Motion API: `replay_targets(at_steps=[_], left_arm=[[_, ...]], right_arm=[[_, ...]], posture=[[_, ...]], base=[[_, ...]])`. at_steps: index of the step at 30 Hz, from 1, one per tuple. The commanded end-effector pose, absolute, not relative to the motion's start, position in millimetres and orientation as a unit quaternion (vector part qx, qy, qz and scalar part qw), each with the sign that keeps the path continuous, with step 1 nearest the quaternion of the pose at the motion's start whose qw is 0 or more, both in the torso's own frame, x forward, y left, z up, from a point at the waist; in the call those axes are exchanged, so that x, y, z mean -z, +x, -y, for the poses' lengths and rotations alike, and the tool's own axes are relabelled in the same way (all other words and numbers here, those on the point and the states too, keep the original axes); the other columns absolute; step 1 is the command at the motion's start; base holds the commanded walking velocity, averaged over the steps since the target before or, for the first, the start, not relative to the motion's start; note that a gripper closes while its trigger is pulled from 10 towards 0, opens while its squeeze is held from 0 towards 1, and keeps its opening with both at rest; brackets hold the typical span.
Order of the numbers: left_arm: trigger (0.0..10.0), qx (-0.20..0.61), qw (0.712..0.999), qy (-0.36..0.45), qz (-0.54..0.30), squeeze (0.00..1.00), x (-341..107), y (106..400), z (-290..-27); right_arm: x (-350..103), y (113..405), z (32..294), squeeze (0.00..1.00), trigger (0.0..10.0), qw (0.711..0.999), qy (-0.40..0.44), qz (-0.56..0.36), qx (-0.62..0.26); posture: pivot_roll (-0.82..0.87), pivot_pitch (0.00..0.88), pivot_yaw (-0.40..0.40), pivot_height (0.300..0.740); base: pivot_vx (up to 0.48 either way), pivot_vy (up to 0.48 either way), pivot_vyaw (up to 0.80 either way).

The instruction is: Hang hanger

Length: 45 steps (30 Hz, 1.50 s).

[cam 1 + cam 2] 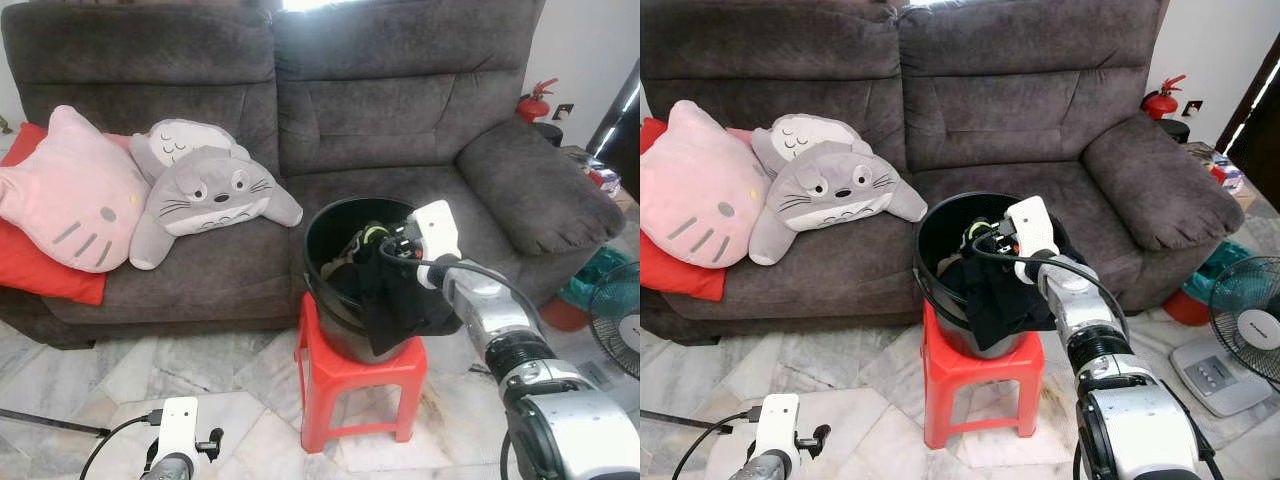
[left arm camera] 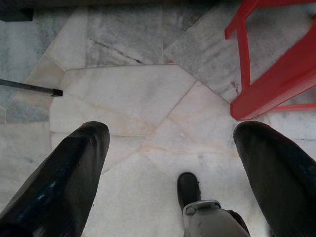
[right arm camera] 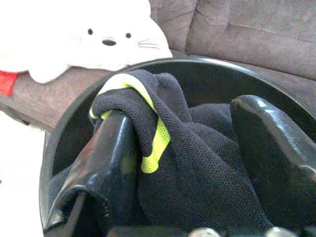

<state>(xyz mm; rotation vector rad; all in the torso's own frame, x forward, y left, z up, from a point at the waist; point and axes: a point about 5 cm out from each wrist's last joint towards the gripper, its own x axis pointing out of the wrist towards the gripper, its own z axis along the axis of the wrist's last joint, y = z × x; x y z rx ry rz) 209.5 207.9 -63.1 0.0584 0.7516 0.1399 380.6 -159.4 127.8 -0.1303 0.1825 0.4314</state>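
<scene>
Now right gripper [image 3: 182, 158] reaches into black bucket [image 1: 325, 235], jaws spread around dark garment [image 3: 197, 163], perhaps touching, left gripper [image 2: 173, 163] low, jaws apart

Dark grey fabric sofa [image 1: 300, 120] spans the back of the room, two seat cushions, padded arm at its right end. On the left seat: pink cat-face cushion [image 1: 65, 190] propped over a red pillow [image 1: 40, 265], grey-and-white Totoro plush [image 1: 205, 190] leaning beside it. Floor [image 1: 90, 370] is pale marble in irregular slabs with grey veining. Red plastic stool [image 1: 355, 385] stands on it in front of the sofa. White wall [image 1: 1220, 45] behind the sofa's right end, red fire extinguisher [image 1: 535, 100] against it. Standing fan [image 1: 1250, 320] at far right, white control panel on its base. Daylight enters above the sofa back.
</scene>
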Motion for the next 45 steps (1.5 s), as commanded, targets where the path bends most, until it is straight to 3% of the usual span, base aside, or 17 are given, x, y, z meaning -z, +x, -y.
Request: replay_targets(at_steps=[1,7,20,21,25,34,45], left_arm=[[10.0,-0.067,0.927,0.037,-0.367,0.00,63,210,-208],[10.0,-0.071,0.927,0.032,-0.366,0.00,63,209,-208],[10.0,-0.088,0.925,0.022,-0.369,0.00,66,201,-213],[10.0,-0.092,0.925,0.020,-0.369,0.00,67,200,-214],[10.0,-0.099,0.924,0.018,-0.368,0.00,67,198,-217],[10.0,-0.154,0.924,0.002,-0.350,0.00,68,181,-235],[10.0,-0.134,0.927,-0.004,-0.349,0.00,68,188,-226]], right_arm=[[-148,387,155,1.00,10.0,0.975,-0.056,-0.045,-0.213],[-166,389,158,1.00,10.0,0.980,-0.036,0.019,-0.196],[-142,379,161,1.00,10.0,0.981,-0.041,-0.018,-0.190],[-146,379,164,0.00,10.0,0.982,-0.034,0.001,-0.184],[-153,377,166,0.00,10.0,0.983,-0.025,0.036,-0.176],[-151,364,154,0.00,10.0,0.980,0.028,0.092,-0.175],[-142,349,164,0.00,10.0,0.985,0.047,0.105,-0.128]], posture=[[-0.09,0.000,0.008,0.716],[-0.10,0.000,0.012,0.716],[-0.08,0.000,0.002,0.716],[-0.08,0.000,-0.003,0.716],[-0.07,0.000,-0.010,0.716],[0.03,0.000,-0.107,0.716],[-0.03,0.000,-0.026,0.716]], base=[[0.000,0.000,0.00],[0.000,0.000,0.00],[0.000,0.000,0.00],[0.000,0.000,0.00],[0.000,0.000,0.00],[0.000,0.000,0.00],[0.000,0.000,0.00]])
